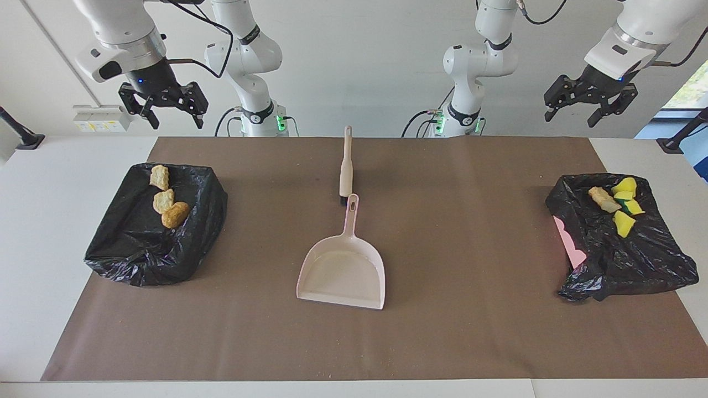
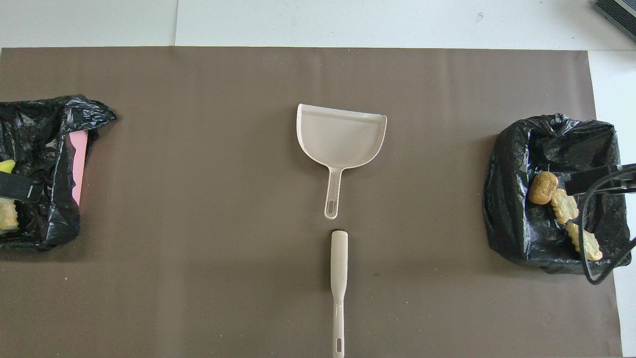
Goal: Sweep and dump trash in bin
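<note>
Trash lies in two black-bagged bins. The bin (image 1: pixel 138 260) at the right arm's end holds three golden-brown bread chunks (image 1: pixel 175 214). The bin (image 1: pixel 636 265) at the left arm's end holds yellow scraps (image 1: pixel 624 223) and one bread chunk (image 1: pixel 603 199). My right gripper (image 1: pixel 173 119) hangs open and empty high over its bin's robot-side edge. My left gripper (image 1: pixel 569 119) hangs open and empty high over the other bin. Mid-mat, the pale pink dustpan (image 1: pixel 343 273) lies empty, and the beige-handled brush (image 1: pixel 346 166) lies nearer the robots, in line with the pan's handle.
A brown mat (image 1: pixel 470 309) covers most of the white table (image 1: pixel 33 265), with fine specks scattered on it. A pink bin wall (image 1: pixel 569 243) shows under the bag at the left arm's end. A cable loop (image 2: pixel 589 258) hangs over the other bin.
</note>
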You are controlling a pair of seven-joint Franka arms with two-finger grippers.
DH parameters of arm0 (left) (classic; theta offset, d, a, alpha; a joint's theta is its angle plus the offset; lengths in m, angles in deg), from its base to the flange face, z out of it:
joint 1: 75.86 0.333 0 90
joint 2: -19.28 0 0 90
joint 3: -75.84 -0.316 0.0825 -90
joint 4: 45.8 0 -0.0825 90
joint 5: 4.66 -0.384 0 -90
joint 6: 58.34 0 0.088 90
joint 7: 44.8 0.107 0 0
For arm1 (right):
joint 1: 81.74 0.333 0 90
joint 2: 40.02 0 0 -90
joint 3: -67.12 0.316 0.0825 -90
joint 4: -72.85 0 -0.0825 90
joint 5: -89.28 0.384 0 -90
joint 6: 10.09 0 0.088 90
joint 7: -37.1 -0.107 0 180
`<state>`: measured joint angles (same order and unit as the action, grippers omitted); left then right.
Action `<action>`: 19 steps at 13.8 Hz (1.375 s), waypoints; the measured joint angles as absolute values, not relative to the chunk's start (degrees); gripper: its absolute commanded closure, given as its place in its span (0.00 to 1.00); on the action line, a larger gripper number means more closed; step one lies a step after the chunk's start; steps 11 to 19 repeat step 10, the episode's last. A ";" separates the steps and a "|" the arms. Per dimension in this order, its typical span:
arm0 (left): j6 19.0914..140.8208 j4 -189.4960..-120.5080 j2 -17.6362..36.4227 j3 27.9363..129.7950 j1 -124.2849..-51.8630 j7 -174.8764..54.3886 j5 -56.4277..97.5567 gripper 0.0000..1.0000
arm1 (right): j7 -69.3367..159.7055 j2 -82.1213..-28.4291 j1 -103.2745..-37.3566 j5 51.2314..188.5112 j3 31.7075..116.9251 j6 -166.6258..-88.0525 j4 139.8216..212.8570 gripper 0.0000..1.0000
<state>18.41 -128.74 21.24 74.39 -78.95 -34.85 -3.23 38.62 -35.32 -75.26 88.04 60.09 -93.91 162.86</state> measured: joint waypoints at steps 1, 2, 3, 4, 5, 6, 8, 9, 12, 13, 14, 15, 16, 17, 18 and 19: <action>18.42 -128.74 21.25 74.39 -78.95 -34.85 -3.23 0.00 | 38.62 -35.32 -75.21 88.04 60.13 -93.93 162.85 0.00; 18.44 -128.74 21.25 74.39 -78.95 -34.85 -3.23 0.00 | 38.62 -35.32 -75.18 88.04 60.18 -93.95 162.86 0.00; 18.48 -128.75 21.26 74.38 -78.95 -34.85 -3.23 0.00 | 38.62 -35.32 -75.18 88.04 60.20 -93.96 162.86 0.00; 18.51 -128.75 21.26 74.38 -78.95 -34.92 -3.23 0.00 | 38.63 -35.32 -75.18 88.04 60.20 -93.96 162.86 0.00; 18.53 -128.77 21.26 74.38 -78.95 -35.02 -3.24 0.00 | 38.64 -35.32 -75.18 88.04 60.20 -93.96 162.85 0.00; 18.55 -128.78 21.26 74.37 -78.95 -35.13 -3.25 0.00 | 38.64 -35.32 -75.19 88.04 60.20 -93.96 162.86 0.00; 18.59 -128.79 21.26 74.35 -78.95 -35.26 -3.26 0.00 | 38.64 -35.32 -75.19 88.04 60.20 -93.97 162.85 0.00; 18.60 -128.81 21.26 74.35 -78.95 -35.29 -3.27 0.00 | 38.64 -35.31 -75.19 88.04 60.20 -94.00 162.83 0.00; 18.61 -128.81 21.26 74.35 -78.95 -35.31 -3.29 0.00 | 38.64 -35.30 -75.19 88.04 60.20 -94.01 162.83 0.00; 18.61 -128.81 21.26 74.35 -78.95 -35.31 -3.29 0.00 | 38.64 -35.30 -75.19 88.04 60.20 -94.01 162.83 0.00; 18.61 -128.81 21.26 74.35 -78.95 -35.31 -3.29 0.00 | 38.64 -35.30 -75.19 88.04 60.20 -94.01 162.83 0.00; 18.61 -128.81 21.26 74.35 -78.95 -35.31 -3.29 0.00 | 38.64 -35.30 -75.19 88.04 60.20 -94.01 162.83 0.00; 18.61 -128.81 21.26 74.35 -78.95 -35.31 -3.29 0.00 | 38.64 -35.30 -75.19 88.04 60.20 -94.01 162.83 0.00; 18.61 -128.81 21.26 74.35 -78.95 -35.31 -3.29 0.00 | 38.64 -35.30 -75.19 88.04 60.20 -94.01 162.83 0.00; 18.61 -128.81 21.26 74.35 -78.95 -35.31 -3.29 0.00 | 38.64 -35.30 -75.19 88.04 60.20 -94.01 162.83 0.00; 18.61 -128.81 21.26 74.35 -78.95 -35.31 -3.29 0.00 | 38.64 -35.30 -75.19 88.04 60.20 -94.01 162.83 0.00</action>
